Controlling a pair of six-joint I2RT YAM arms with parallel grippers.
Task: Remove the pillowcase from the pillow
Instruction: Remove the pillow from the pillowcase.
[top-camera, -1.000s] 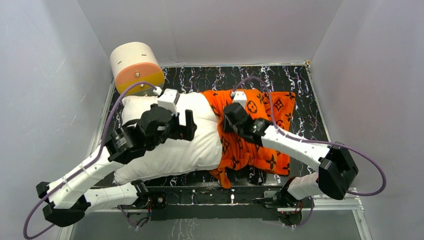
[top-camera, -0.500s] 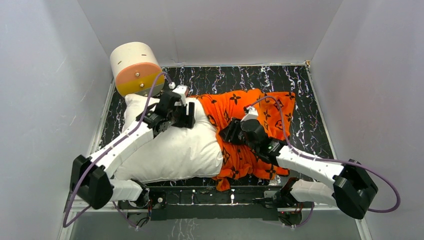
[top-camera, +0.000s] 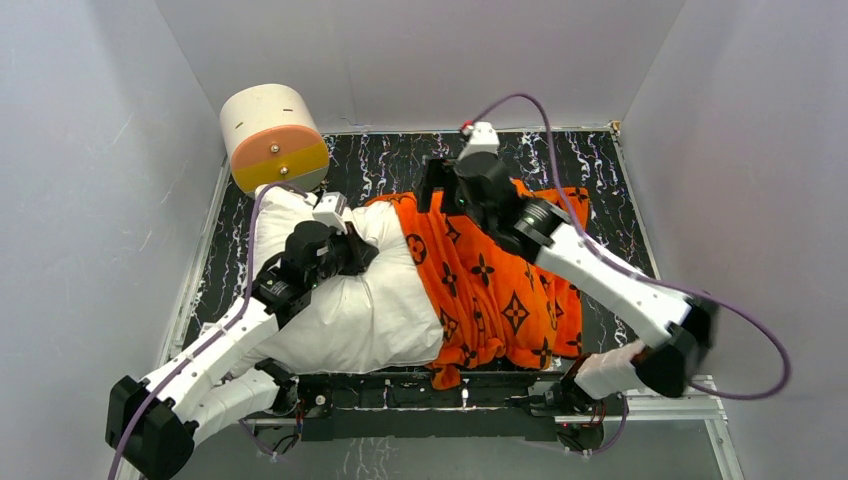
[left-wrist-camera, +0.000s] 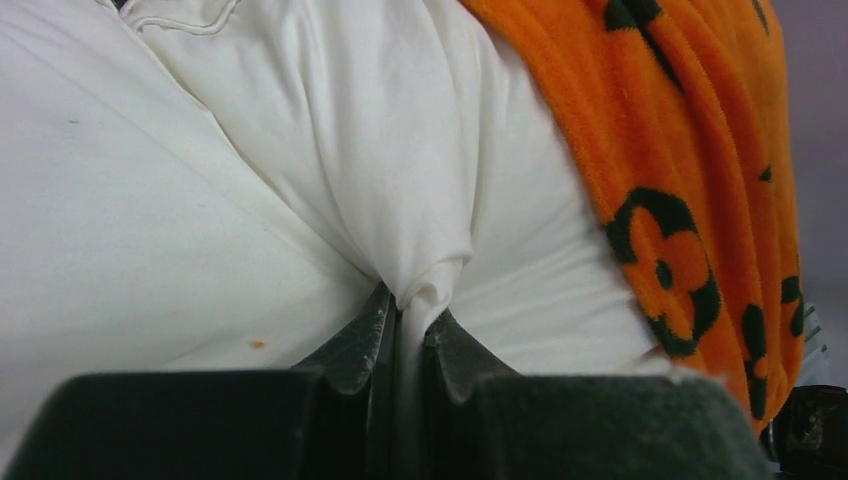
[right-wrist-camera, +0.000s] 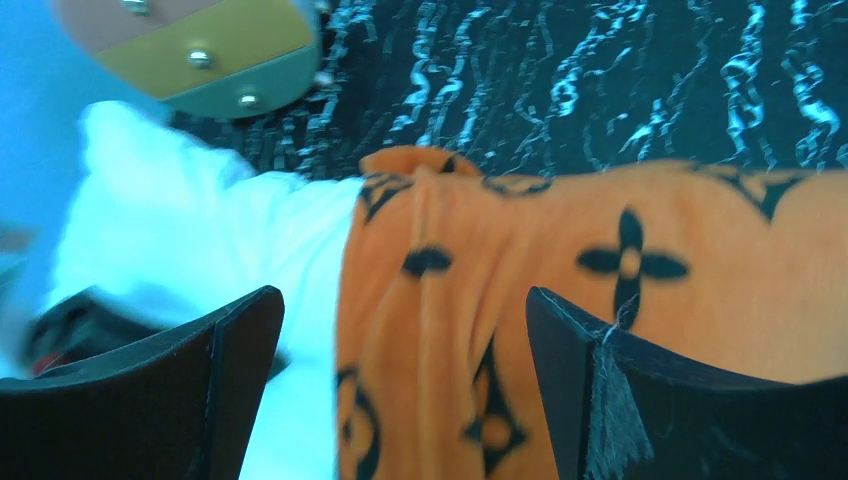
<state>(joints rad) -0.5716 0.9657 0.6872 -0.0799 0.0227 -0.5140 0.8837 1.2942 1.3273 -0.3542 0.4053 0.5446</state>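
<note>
We see the plump, wrinkled white pillow (top-camera: 340, 310) lying left on the marbled black table (top-camera: 400, 155), its right end covered by the plush orange pillowcase (top-camera: 500, 290). The left gripper (left-wrist-camera: 405, 325) pinches a white fold tight; the right gripper (right-wrist-camera: 405, 320) gapes wide above the orange plush, holding nothing.

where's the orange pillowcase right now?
Top view: the bright orange plush pillowcase lies right of centre on the black marbled floor, its left edge overlapping the right end of the plump white pillow.

Our left gripper (left-wrist-camera: 405, 312) pinches a fold of the pillow (left-wrist-camera: 150, 200); our right gripper (right-wrist-camera: 400, 305) hangs above, jaws spread wide.
</note>
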